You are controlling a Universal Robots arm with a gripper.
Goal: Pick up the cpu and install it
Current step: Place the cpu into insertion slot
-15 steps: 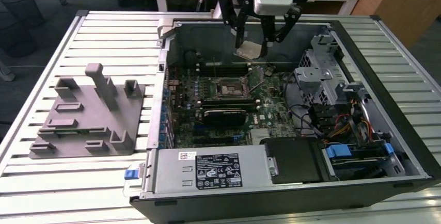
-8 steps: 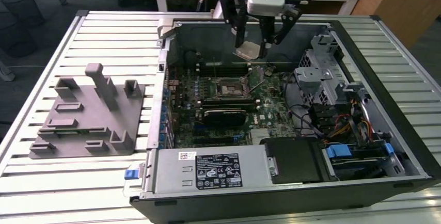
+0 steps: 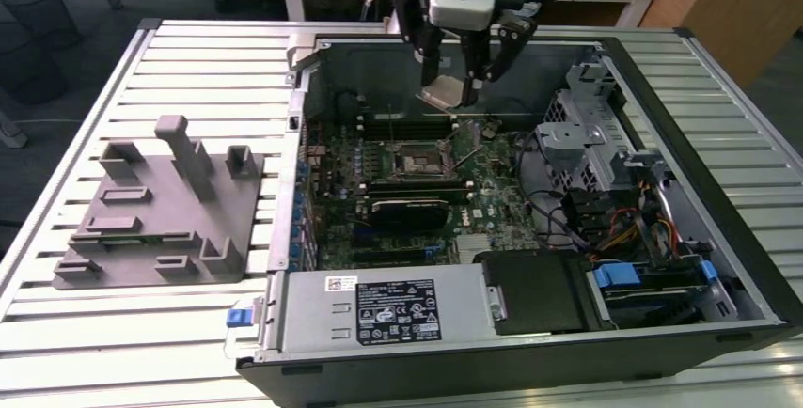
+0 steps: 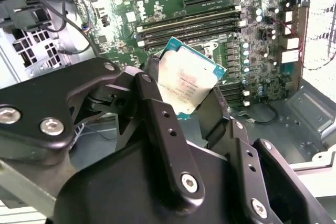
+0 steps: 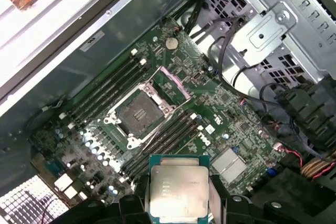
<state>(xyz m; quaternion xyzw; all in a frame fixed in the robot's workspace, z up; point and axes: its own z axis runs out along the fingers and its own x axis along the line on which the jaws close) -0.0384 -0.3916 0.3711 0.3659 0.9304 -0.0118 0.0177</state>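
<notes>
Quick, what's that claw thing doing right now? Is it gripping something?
Gripper: closed, holding the cpu by its edges, above the motherboard.

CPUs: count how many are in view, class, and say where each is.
1. The cpu is clamped in the gripper above the motherboard, apart from the open socket. Others may lie hidden.
</notes>
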